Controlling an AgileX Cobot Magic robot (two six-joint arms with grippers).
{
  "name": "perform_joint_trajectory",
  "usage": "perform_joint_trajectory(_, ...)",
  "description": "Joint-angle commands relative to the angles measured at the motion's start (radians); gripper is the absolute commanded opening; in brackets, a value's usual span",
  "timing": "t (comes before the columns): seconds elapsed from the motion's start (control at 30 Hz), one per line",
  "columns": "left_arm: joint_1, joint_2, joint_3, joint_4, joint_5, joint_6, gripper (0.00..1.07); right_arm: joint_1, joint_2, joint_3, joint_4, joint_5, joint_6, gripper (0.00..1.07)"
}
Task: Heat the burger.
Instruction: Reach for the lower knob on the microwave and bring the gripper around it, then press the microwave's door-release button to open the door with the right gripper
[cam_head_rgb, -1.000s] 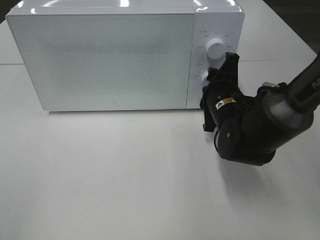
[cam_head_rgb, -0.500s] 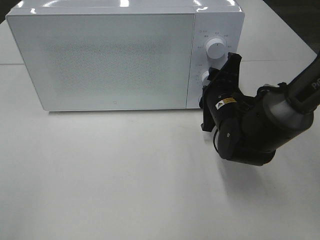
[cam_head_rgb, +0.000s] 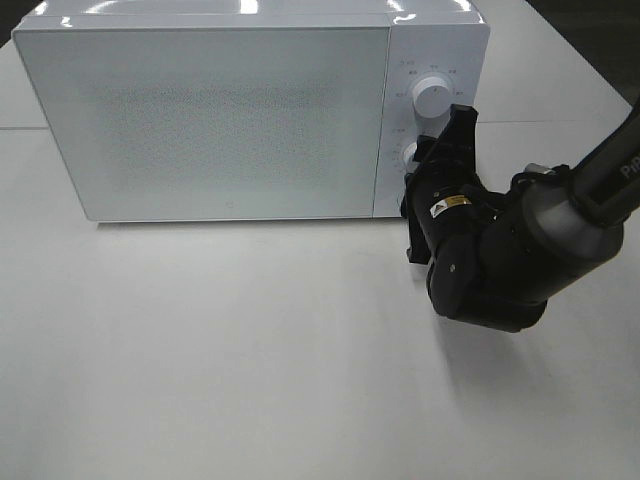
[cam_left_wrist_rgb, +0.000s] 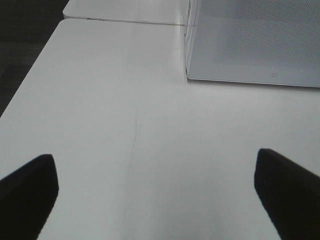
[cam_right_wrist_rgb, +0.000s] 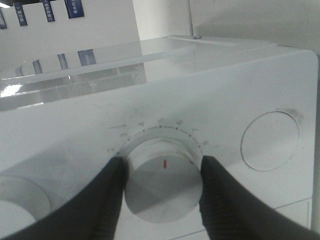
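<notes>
While looking from up high, can see the right gripper (cam_head_rgb: 425, 165) at the lower knob (cam_head_rgb: 406, 154) of the shut microwave (cam_head_rgb: 220, 120), so likely the step of setting the time; no burger in sight, maybe behind that door, cannot tell. From the left wrist, the left gripper (cam_left_wrist_rgb: 157, 200) spread wide over the white table (cam_left_wrist_rgb: 125, 100), holding nothing; from the right wrist, and not clear from up high, both fingers (cam_right_wrist_rgb: 107, 195) pinching the knob, red mark (cam_right_wrist_rgb: 164, 163) near the five; next needs a slow, firm turn.
</notes>
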Motion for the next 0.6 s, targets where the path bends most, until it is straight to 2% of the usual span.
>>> perform_joint_trajectory(0.03, 0.004, -0.024, 0.004, 0.003, -0.006, 0.0, 1.0, 0.0, -0.013, -0.019, 0.007, -0.066, -0.045, 0.26)
perform_joint_trajectory(0.07, 0.004, -0.024, 0.004, 0.003, -0.006, 0.0, 1.0, 0.0, -0.013, -0.019, 0.032, -0.066, -0.052, 0.34)
perform_joint_trajectory(0.13, 0.004, -0.024, 0.004, 0.003, -0.006, 0.0, 1.0, 0.0, -0.013, -0.019, 0.04, -0.066, -0.052, 0.38)
perform_joint_trajectory(0.2, 0.004, -0.024, 0.004, 0.003, -0.006, 0.0, 1.0, 0.0, -0.019, -0.007, 0.061, -0.068, -0.058, 0.51)
perform_joint_trajectory(0.23, 0.004, -0.024, 0.004, 0.003, -0.006, 0.0, 1.0, 0.0, -0.019, -0.007, 0.061, -0.068, -0.058, 0.51)
perform_joint_trajectory(0.3, 0.004, -0.024, 0.004, 0.003, -0.006, 0.0, 1.0, 0.0, -0.019, 0.022, 0.047, -0.073, -0.077, 0.68)
perform_joint_trajectory(0.4, 0.004, -0.024, 0.004, 0.003, -0.006, 0.0, 1.0, 0.0, -0.019, 0.029, 0.032, -0.073, -0.077, 0.71)
perform_joint_trajectory(0.43, 0.004, -0.024, 0.004, 0.003, -0.006, 0.0, 1.0, 0.0, -0.025, 0.043, -0.009, -0.067, -0.077, 0.75)
perform_joint_trajectory(0.6, 0.004, -0.024, 0.004, 0.003, -0.006, 0.0, 1.0, 0.0, -0.066, 0.095, -0.066, -0.058, -0.131, 0.75)
